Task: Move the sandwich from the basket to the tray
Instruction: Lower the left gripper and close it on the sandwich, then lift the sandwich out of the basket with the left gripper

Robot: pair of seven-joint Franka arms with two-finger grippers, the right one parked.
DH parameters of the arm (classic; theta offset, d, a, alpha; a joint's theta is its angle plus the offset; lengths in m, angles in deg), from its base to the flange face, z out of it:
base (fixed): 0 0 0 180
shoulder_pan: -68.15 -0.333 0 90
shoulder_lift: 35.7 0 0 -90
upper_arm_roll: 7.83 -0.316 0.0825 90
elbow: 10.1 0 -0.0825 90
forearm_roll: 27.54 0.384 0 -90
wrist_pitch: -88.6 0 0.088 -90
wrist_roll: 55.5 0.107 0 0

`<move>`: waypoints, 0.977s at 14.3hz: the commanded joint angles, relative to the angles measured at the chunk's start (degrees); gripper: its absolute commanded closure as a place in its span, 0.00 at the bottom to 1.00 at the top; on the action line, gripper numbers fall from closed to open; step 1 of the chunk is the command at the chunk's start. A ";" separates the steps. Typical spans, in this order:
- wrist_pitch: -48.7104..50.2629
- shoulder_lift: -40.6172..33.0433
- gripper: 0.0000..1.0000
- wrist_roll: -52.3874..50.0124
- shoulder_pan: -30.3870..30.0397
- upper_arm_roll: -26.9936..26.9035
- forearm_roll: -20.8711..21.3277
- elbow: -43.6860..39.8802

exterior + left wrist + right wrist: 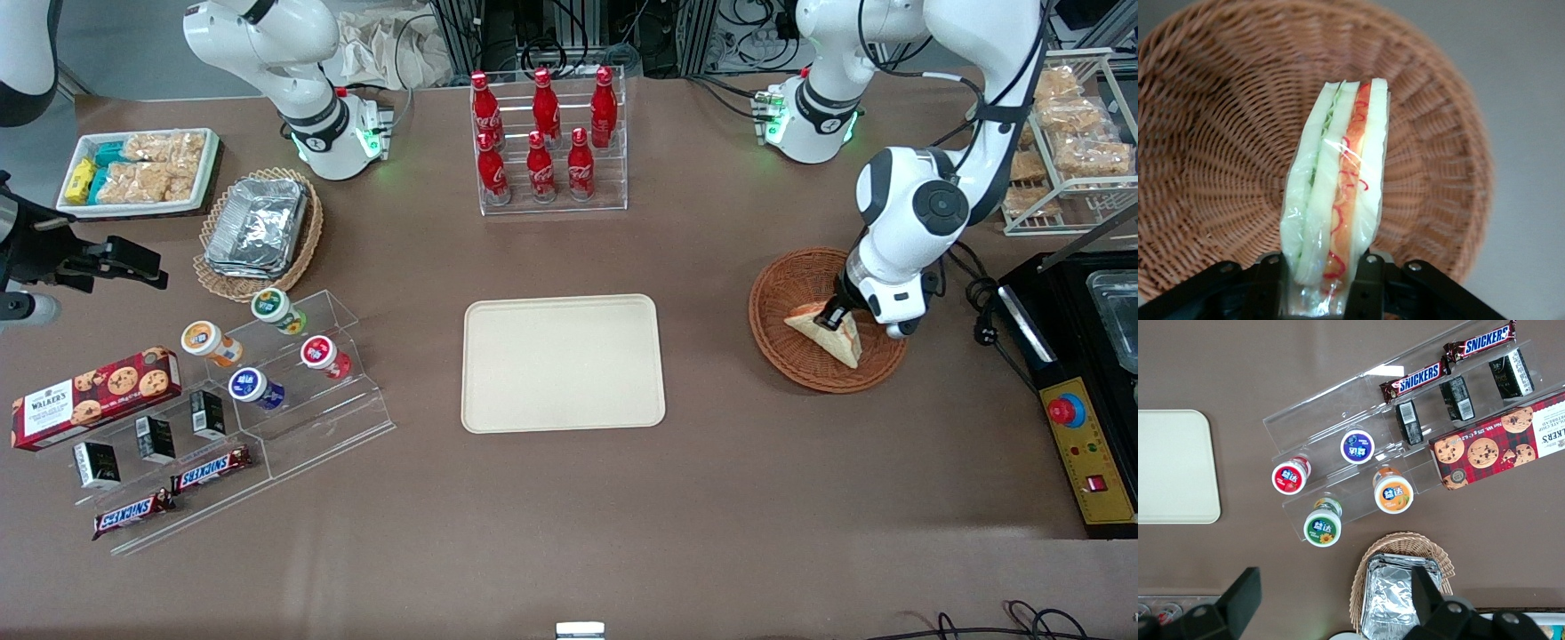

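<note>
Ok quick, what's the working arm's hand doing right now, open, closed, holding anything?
Left hand: closed on the sandwich, over the basket.

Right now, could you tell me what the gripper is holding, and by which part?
The gripper, over the basket, clamps the sandwich across its bread faces at one end.

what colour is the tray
Cream-beige, plain; the tray shows best in the front view. The gripper is at the basket.

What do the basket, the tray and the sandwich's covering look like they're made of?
Basket: woven wicker, matte brown, weave ribs visible. Tray: smooth cream plastic by the look, with a low moulded rim. Sandwich: white bread in clear glossy film, judging by its glare and creases. The gripper is shut on it, over the basket.
</note>
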 commanded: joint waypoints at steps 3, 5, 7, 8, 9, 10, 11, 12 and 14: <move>6.32 -9.74 1.00 5.69 0.55 1.89 0.70 -1.38; 16.73 -11.68 1.00 16.63 0.73 3.38 0.17 -6.80; 31.32 -10.64 1.00 23.89 0.64 6.62 0.08 -16.89; 37.31 -8.63 1.00 25.04 0.64 7.94 0.17 -22.34; 41.37 -7.22 1.00 25.14 0.64 8.92 0.17 -26.75; 43.42 -5.90 1.00 25.06 0.64 10.40 0.17 -29.84; 44.04 -5.02 1.00 24.71 0.64 12.86 0.25 -31.87; 43.88 -4.22 1.00 23.92 0.64 15.06 0.86 -32.67; 43.70 -2.73 1.00 24.87 0.64 17.00 0.96 -34.69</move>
